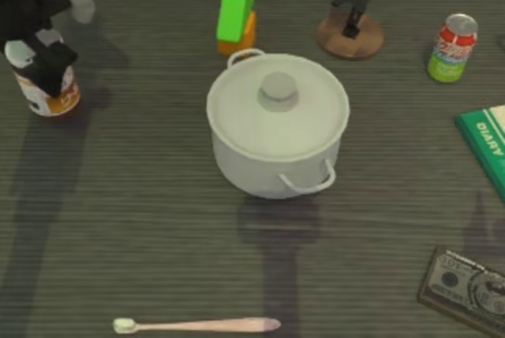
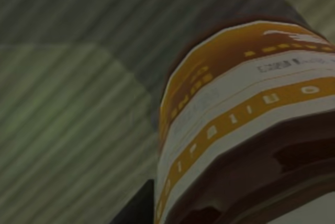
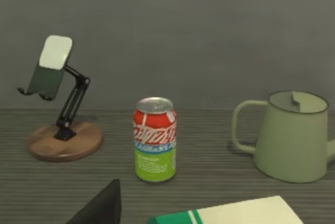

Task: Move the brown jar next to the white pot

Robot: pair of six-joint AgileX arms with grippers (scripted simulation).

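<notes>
The brown jar (image 1: pixel 46 85), at the surface's far left, is straddled by the left hand (image 1: pixel 43 54); whether it is gripped cannot be told. The white pot (image 1: pixel 278 123) stands well apart.

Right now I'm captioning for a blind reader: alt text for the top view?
The left gripper sits over the brown jar at the table's left, well apart from the lidded white pot in the middle.

Dim even light, soft shadows falling toward the table's (image 1: pixel 158 219) near edge, faint horizontal banding
</notes>
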